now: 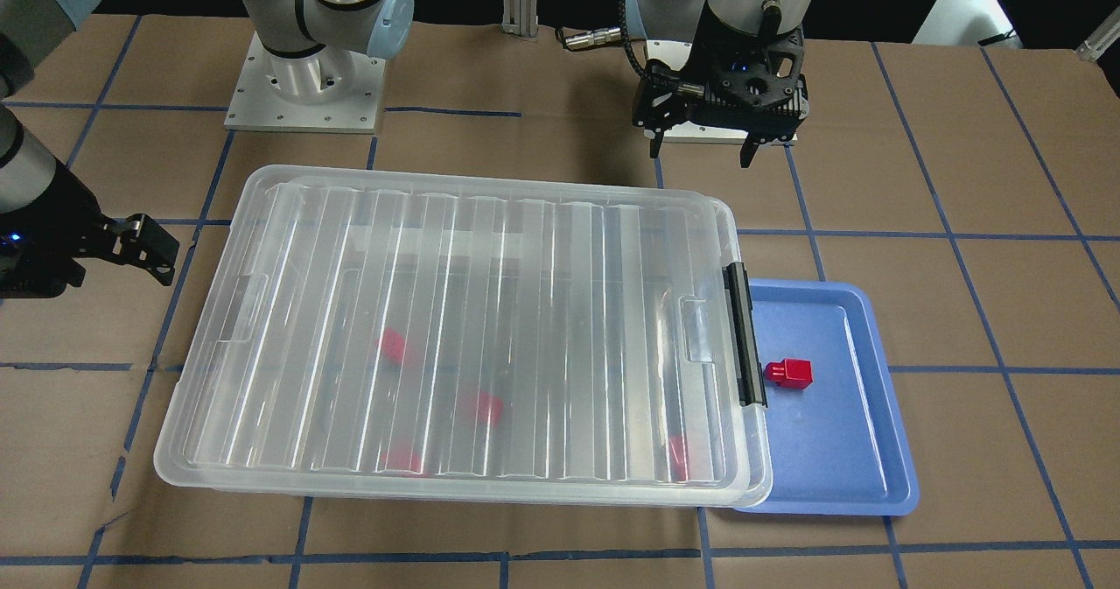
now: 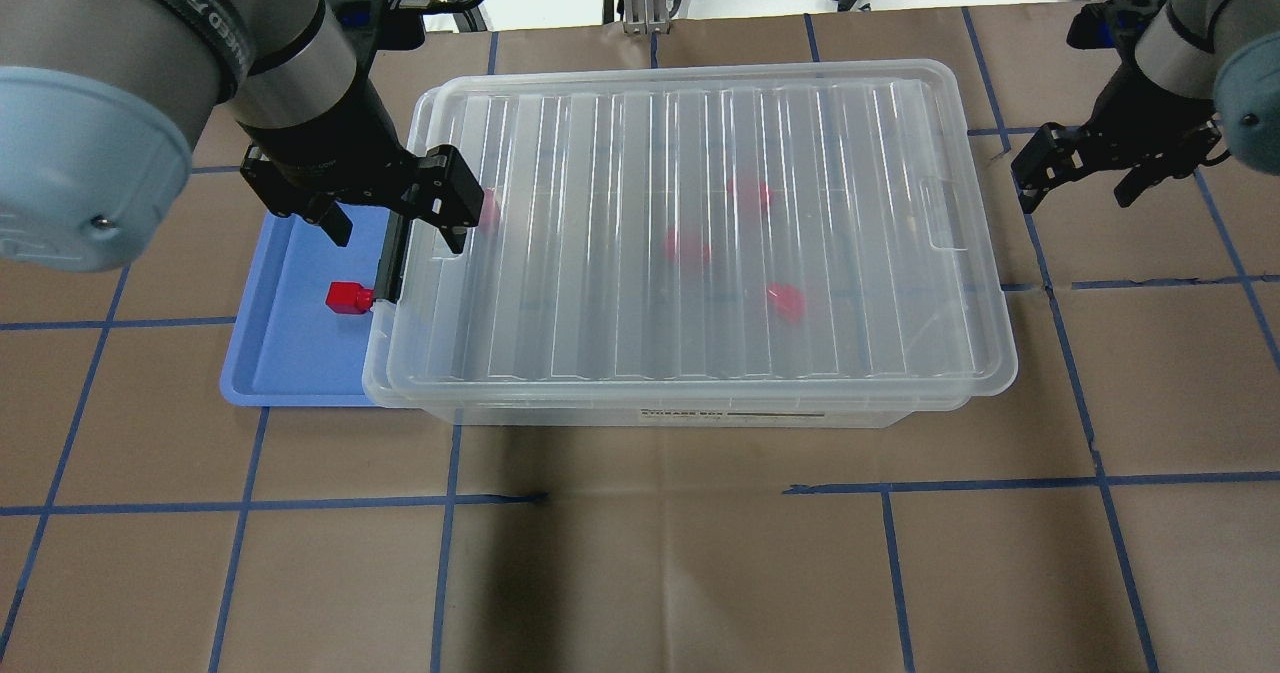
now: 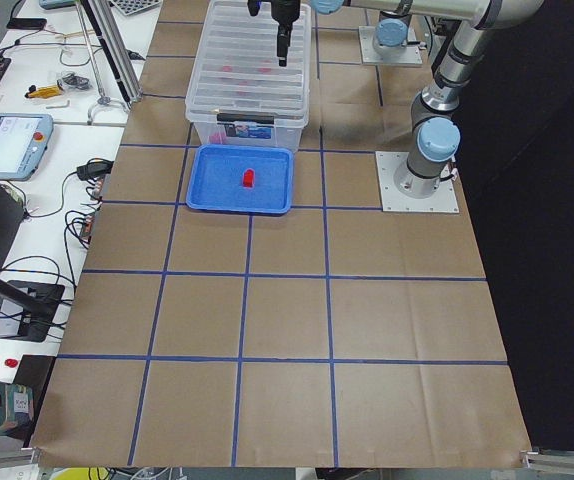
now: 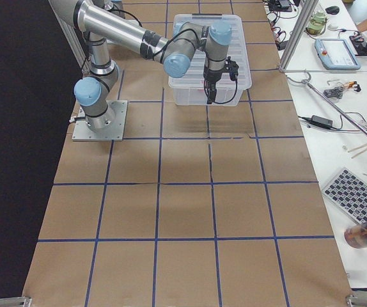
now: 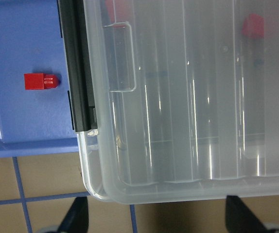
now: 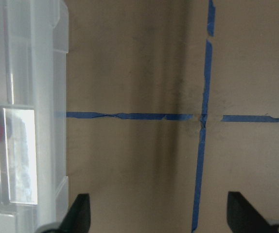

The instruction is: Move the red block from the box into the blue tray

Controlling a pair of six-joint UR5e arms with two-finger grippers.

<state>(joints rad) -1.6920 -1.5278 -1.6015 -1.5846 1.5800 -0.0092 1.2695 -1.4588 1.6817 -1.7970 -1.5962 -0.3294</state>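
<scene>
4 wide fixed views, 2 close downward wrist views, box [image 1: 525, 221] in all 6

The left arm [image 2: 290, 73] bends forward from the robot-side edge of the worktop [image 2: 640, 563]. Its wrist is vertical and the left gripper [image 2: 397, 236] points straight down, its fingers [image 2: 450, 198] spread wide and empty. The right arm [image 2: 1180, 43] reaches out from the same edge. The right gripper [image 2: 1075, 198] also faces down, jaws parted, holding nothing.

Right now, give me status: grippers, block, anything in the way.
Left gripper open, empty. Right gripper open, empty. Red block lies in blue tray. Box lidded, overhanging tray's edge.
</scene>
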